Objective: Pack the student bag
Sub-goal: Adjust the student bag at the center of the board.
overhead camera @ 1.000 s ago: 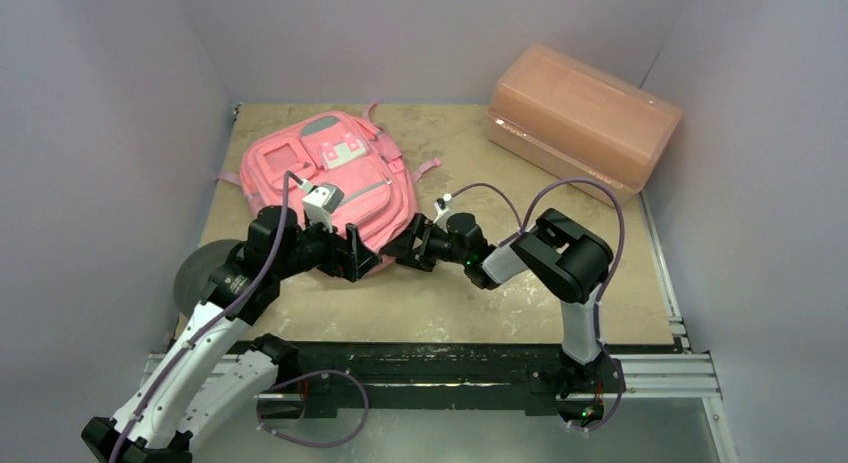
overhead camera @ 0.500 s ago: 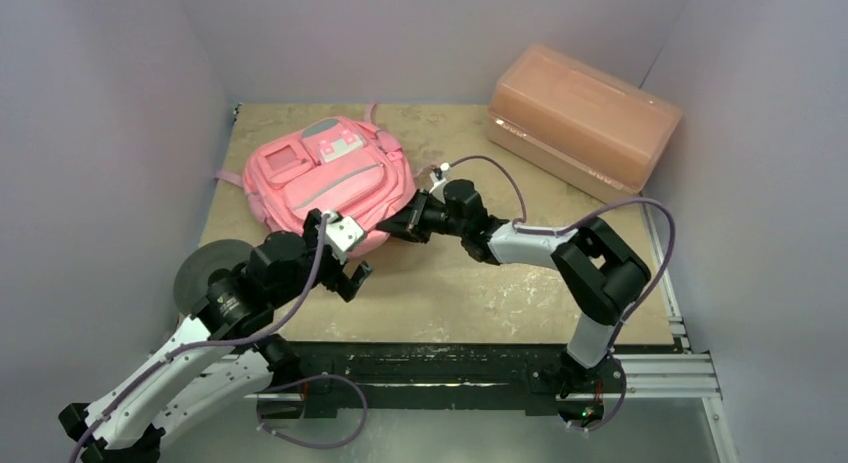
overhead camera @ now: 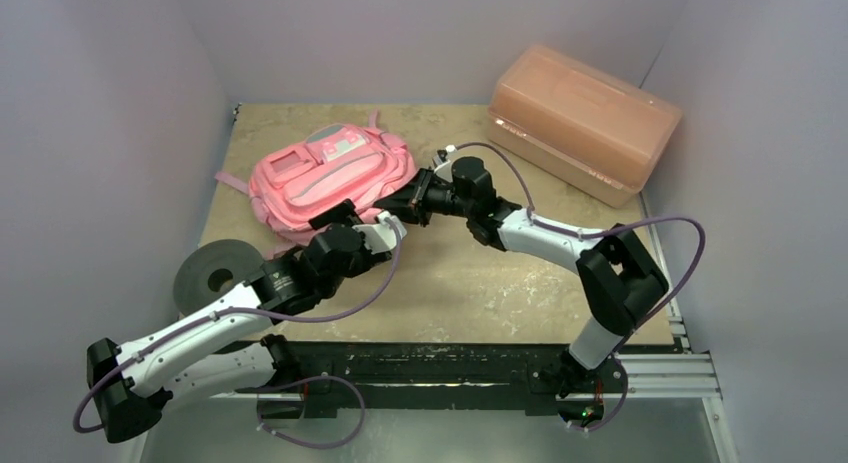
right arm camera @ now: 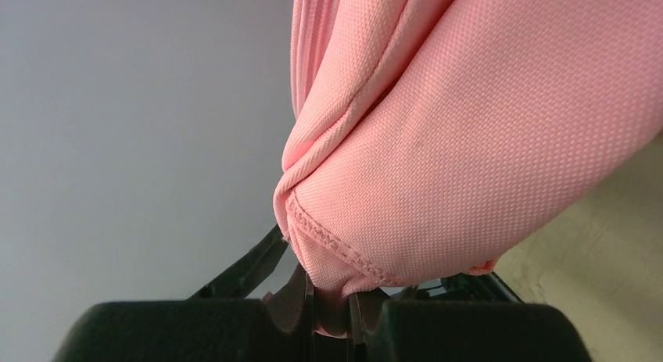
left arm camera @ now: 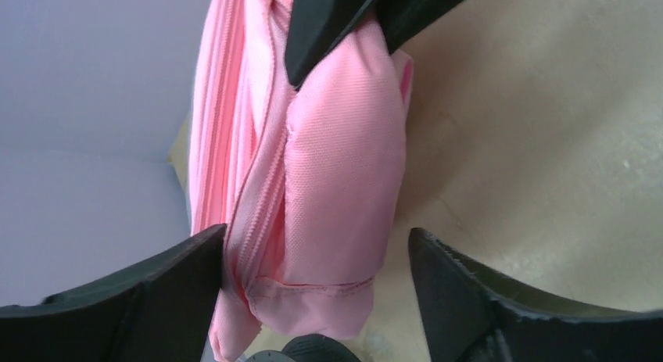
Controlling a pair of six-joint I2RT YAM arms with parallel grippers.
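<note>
The pink student bag (overhead camera: 325,173) lies front up on the far left part of the table (overhead camera: 480,283), well apart from the orange plastic box (overhead camera: 580,118) at the far right. The right jaws are shut on a fold of fabric at the bag's near right corner, the cloth bunched between them. The left jaws stand wide open at the bag's near edge, one finger (left arm camera: 156,292) touching the zipper seam, the other clear of the fabric. A dark grey roll (overhead camera: 212,273) sits at the table's left edge.
</note>
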